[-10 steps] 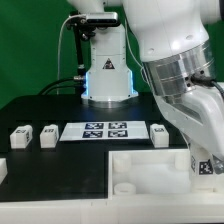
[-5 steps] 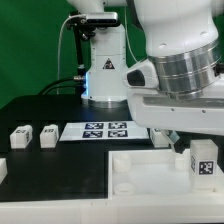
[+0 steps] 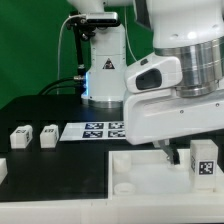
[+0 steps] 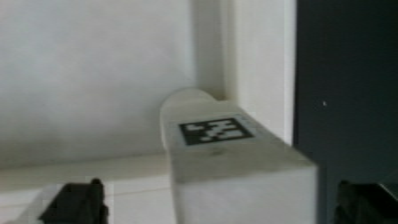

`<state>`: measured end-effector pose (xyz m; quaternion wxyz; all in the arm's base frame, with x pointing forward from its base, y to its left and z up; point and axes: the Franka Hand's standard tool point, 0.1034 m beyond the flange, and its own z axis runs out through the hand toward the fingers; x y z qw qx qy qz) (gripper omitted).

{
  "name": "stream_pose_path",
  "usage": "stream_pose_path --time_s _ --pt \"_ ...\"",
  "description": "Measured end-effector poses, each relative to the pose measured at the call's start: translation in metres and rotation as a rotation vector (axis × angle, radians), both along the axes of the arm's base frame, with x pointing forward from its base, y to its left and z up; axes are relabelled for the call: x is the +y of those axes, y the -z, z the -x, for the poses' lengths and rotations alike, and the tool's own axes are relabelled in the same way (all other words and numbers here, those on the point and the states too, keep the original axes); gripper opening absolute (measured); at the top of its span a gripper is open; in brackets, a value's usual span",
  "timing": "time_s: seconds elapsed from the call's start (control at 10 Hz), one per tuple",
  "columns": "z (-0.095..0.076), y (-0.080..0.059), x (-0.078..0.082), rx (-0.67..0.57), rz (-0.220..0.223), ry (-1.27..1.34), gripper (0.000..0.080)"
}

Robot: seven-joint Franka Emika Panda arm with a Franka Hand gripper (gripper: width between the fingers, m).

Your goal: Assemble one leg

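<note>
A white leg [image 4: 222, 150] with a square marker tag stands upright in a corner of the large white tray [image 4: 89, 90]. My gripper [image 4: 217, 203] is open, with one dark fingertip [image 4: 75, 203] on each side of the leg and a gap between each fingertip and the leg. In the exterior view the same leg [image 3: 205, 160] stands at the tray's [image 3: 140, 175] near right corner, with my gripper [image 3: 190, 155] low around it. Two more legs [image 3: 20, 135] [image 3: 47, 135] lie on the black table at the exterior view's left.
The marker board [image 3: 100, 130] lies behind the tray. A small white part [image 3: 3, 170] shows at the exterior view's left edge. The arm's base [image 3: 105, 70] stands at the back, and the arm's wide body fills the exterior view's upper right.
The arm's hand has turned in place over the tray's right corner. The tagged leg there has stayed about in place. A leg to the right of the marker board is now hidden behind the arm.
</note>
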<state>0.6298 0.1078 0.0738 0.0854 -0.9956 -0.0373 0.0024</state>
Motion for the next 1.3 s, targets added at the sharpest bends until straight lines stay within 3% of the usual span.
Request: stream_pose_path --time_s 0.1,0.4,0.7,1.3 --pt "0.0003 0.0001 0.0011 0.004 -0.002 0.020 0.0649" --pt "0.0003 0.0001 0.0008 0.025 -0.001 0.140 0.0291" --pt "0.0002 0.0004 -0.0006 0.071 0.003 0.405 0.0291" --pt "0.0023 0.0033 -0.0008 0.299 -0.065 1.385 0.0292"
